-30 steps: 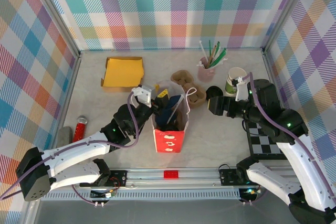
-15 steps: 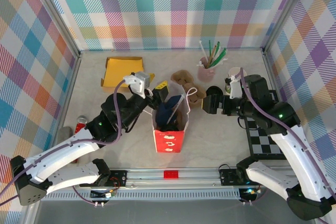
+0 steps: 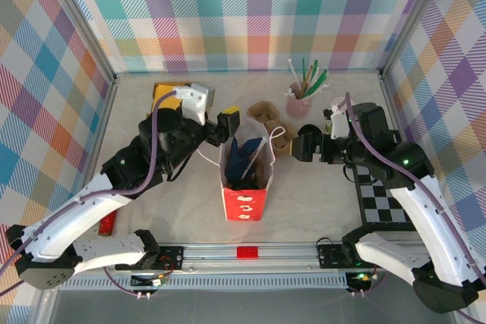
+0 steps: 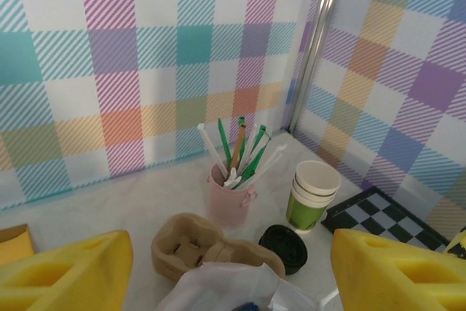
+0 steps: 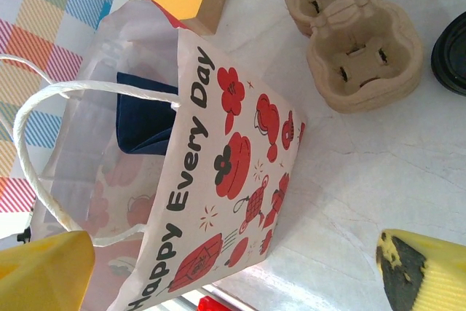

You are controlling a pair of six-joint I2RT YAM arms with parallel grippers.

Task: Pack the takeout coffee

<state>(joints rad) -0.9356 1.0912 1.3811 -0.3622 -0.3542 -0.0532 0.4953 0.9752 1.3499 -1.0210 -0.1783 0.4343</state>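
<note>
The takeout coffee is out of view. The red-printed white paper bag (image 3: 244,187) stands upright at the table's middle with its mouth open, and something dark blue (image 5: 142,118) lies inside. My left gripper (image 3: 220,128) hovers open just left of the bag's top, its yellow pads (image 4: 65,271) wide apart with nothing between them. To the bag's right my right gripper (image 3: 302,143) is open too. In the right wrist view the bag (image 5: 226,180) sits below the spread gripper (image 5: 233,274), untouched.
A brown cardboard cup carrier (image 3: 269,123) lies behind the bag. A loose black lid (image 4: 284,247), a lidless green cup stack (image 4: 312,196) and a pink straw holder (image 4: 229,198) stand at the back right. A yellow folder (image 3: 178,100) lies back left, a checkered board (image 3: 383,202) right.
My left gripper has let go of the bag's rim, opened, and lifted back and away to the left. The right gripper has opened wider and edged left toward the bag.
</note>
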